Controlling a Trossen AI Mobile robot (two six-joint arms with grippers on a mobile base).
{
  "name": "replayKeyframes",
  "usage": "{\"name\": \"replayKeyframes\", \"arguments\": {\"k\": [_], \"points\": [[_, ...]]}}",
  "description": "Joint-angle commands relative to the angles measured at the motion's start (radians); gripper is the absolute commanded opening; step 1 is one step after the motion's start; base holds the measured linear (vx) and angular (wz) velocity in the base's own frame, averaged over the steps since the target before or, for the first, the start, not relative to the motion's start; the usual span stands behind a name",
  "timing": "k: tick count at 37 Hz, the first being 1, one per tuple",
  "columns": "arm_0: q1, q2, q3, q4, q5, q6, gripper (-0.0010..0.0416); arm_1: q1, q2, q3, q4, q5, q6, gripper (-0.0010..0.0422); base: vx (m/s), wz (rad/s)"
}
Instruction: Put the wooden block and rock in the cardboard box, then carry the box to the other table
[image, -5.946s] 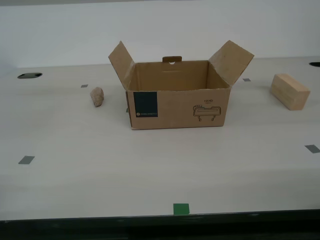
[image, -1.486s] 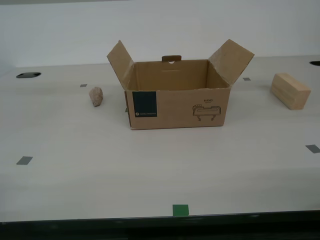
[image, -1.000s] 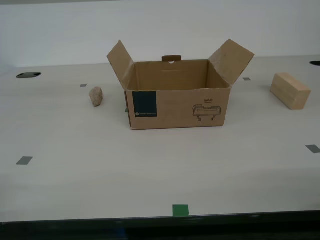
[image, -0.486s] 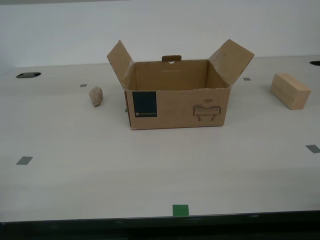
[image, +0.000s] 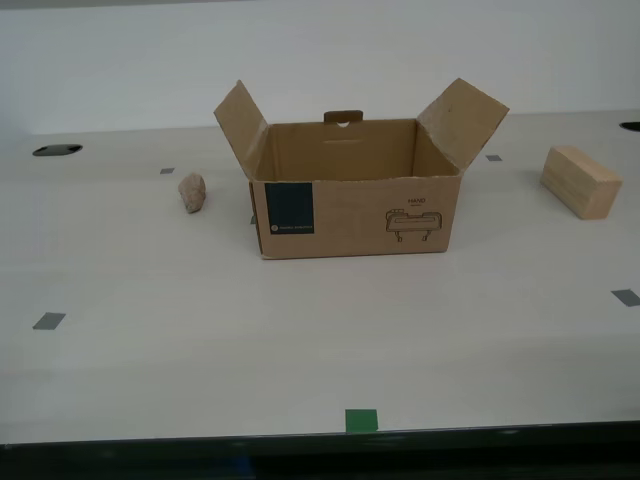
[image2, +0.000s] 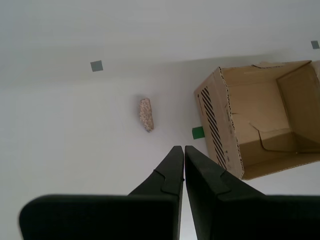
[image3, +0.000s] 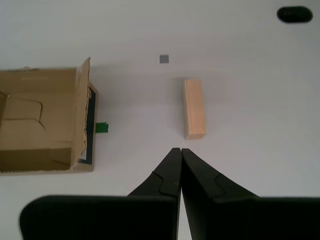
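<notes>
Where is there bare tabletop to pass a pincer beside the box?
In the exterior view, bare table spans the front, from the cardboard box to the green tape square. The wide gap between box and wooden block is clear. The narrower gap between box and rock is tightest.

In the exterior view, the rock (image: 192, 192) lies left of the cardboard box (image: 355, 205), the wooden block (image: 579, 181) right.

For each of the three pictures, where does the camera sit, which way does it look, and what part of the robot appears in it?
Exterior view: on the robot, facing across the table at the cardboard box; no arm shows.
First wrist view: above my first tool, looking down at the wooden block; shut black fingers show.
Second wrist view: above my second tool, looking down at the rock; shut fingers show.
All three views share the open box.
</notes>
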Motion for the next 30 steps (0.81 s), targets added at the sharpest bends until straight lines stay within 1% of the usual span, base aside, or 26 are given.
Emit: {"name": "replayKeyframes", "arguments": {"k": [1,5,10,20,24,30], "points": [[0.000,0.041,0.039,-0.044,0.000,0.003,0.0000,-0.007,0.011,0.000,-0.008,0.005,-0.009,0.0000,0.000,0.000],[0.000,0.084,0.075,-0.066,0.000,0.003,0.0000,-0.008,0.011,-0.006,-0.011,0.004,-0.011,0.0000,0.000,0.000],[0.000,0.125,0.101,-0.064,0.000,0.004,0.0000,-0.008,0.011,-0.006,-0.007,0.003,-0.011,0.0000,0.000,0.000],[0.000,0.143,0.098,-0.061,0.001,0.004,0.0001,-0.008,0.011,-0.006,-0.007,0.003,-0.011,0.0003,0.000,0.000],[0.000,0.143,0.085,-0.067,0.020,0.003,0.0001,-0.008,0.011,-0.006,-0.007,0.003,-0.011,0.0026,0.000,0.000],[0.000,0.143,0.071,-0.066,0.069,0.003,0.0001,-0.008,0.011,-0.006,-0.005,0.003,-0.011,0.0082,0.000,0.000]]}}
